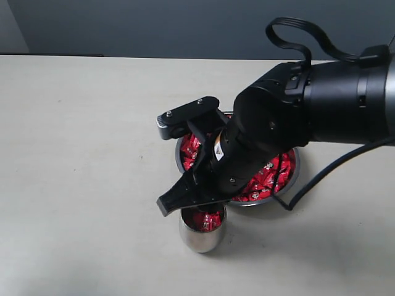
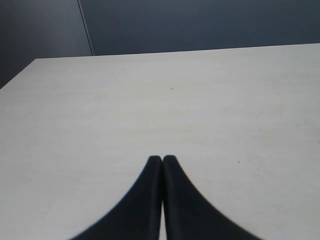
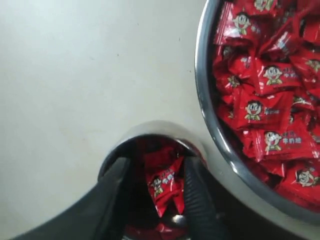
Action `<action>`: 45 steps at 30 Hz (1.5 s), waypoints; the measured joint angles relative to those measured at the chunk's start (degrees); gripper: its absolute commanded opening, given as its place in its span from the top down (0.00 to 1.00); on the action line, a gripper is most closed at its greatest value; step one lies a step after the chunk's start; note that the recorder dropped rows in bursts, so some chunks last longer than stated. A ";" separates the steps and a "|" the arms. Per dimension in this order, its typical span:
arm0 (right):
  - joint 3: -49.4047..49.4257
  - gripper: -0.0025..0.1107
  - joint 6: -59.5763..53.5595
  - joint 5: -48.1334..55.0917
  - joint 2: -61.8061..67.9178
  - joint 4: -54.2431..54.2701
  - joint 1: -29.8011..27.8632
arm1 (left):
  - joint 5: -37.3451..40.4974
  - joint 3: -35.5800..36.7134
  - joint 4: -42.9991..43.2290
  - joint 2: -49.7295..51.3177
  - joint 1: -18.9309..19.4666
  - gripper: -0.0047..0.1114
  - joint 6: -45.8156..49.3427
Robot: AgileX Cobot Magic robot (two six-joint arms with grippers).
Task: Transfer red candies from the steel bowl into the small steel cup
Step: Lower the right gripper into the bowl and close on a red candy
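The steel bowl (image 1: 295, 179) holds many red candies (image 1: 268, 176), seen close up in the right wrist view as the bowl (image 3: 202, 75) and the candies (image 3: 265, 100). Just in front of it stands the small steel cup (image 1: 199, 237) with several red candies (image 1: 207, 219) inside. My right gripper (image 1: 199, 197) hangs over the cup, open. In the right wrist view its fingers straddle the cup's mouth (image 3: 155, 127), and a red candy (image 3: 162, 182) lies between them, next to one finger and apart from the other. My left gripper (image 2: 162, 159) is shut with nothing in it, over bare table.
A pale tabletop (image 1: 80, 154) stretches to the left of the bowl and cup. The right arm's black body and its cable (image 1: 321, 176) hang over the bowl. A dark wall (image 1: 185, 24) stands behind the table's far edge.
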 measured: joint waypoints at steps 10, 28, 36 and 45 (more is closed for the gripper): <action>0.00 0.67 15.51 -3.12 -5.79 -19.52 -1.24 | 0.00 0.00 0.00 0.00 0.00 0.96 0.00; 0.00 0.67 20.45 0.27 -1.61 -26.45 -15.80 | 0.00 0.00 0.00 0.00 0.00 0.96 0.00; 0.00 0.67 12.59 -4.08 6.34 -17.67 -15.92 | 0.00 0.00 0.00 0.00 0.00 0.96 0.00; 0.00 0.67 10.14 -7.26 11.29 -17.42 -15.92 | 0.00 0.00 0.00 0.00 0.00 0.96 0.00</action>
